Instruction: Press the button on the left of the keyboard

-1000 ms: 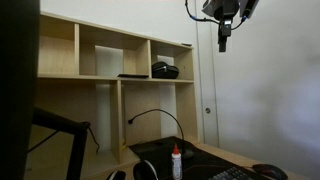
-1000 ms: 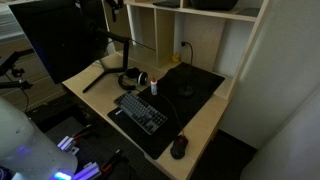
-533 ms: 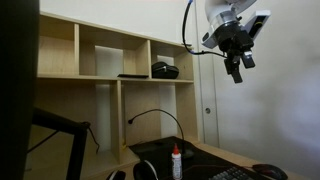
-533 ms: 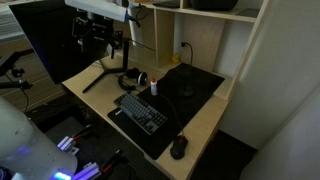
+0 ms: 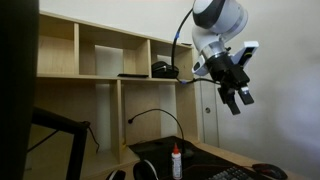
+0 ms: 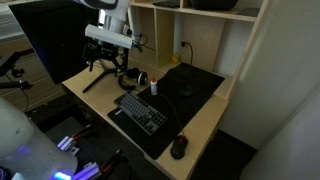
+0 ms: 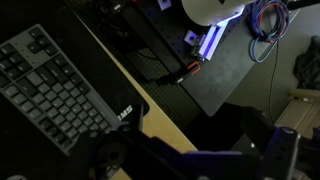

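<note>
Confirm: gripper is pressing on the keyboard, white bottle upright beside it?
No. The gripper hangs in the air, well clear of the keyboard, as an exterior view shows. The white bottle does stand upright beside the keyboard.

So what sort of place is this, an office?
Probably a home office or study corner: a black keyboard and what looks like a mouse lie on a wooden desk, with open wooden shelves behind it.

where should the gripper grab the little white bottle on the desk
Take the bottle probably around its white body, just under the red cap, coming down from above: it stands upright and slim, with headphones and keyboard close beside it.
</note>
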Available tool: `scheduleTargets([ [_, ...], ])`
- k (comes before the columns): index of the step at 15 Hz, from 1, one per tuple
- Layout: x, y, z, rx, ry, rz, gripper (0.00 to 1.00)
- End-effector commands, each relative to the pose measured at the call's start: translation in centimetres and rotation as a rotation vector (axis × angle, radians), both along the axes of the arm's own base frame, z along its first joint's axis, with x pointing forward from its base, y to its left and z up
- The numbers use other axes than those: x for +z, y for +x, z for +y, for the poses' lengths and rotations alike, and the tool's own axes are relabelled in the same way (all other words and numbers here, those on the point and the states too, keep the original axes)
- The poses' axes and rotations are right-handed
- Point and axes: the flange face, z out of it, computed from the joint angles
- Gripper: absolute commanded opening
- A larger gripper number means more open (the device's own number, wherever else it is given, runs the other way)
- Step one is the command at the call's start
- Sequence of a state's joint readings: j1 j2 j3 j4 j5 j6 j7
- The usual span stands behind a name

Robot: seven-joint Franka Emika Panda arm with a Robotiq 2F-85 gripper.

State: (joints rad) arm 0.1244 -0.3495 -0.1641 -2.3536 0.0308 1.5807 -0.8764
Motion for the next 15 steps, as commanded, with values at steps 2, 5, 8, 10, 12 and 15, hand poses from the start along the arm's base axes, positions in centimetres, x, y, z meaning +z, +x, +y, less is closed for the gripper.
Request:
scheduleTargets([
  [2, -10.0, -3.5, 2.3, 0.180, 0.005, 0.128, 1.00],
  [5, -10.5, -3.7, 2.0, 0.184, -0.019, 0.175, 1.00],
  [8, -11.2, -4.4, 0.7, 0.207, -0.025, 0.191, 1.00],
  [10, -13.2, -4.8, 1.9, 0.259, -0.003, 0.183, 1.00],
  [12, -13.9, -4.5, 3.1, 0.350, 0.056, 0.106, 1.00],
  [15, -14.9, -4.1, 4.6, 0.381, 0.169, -0.014, 1.00],
])
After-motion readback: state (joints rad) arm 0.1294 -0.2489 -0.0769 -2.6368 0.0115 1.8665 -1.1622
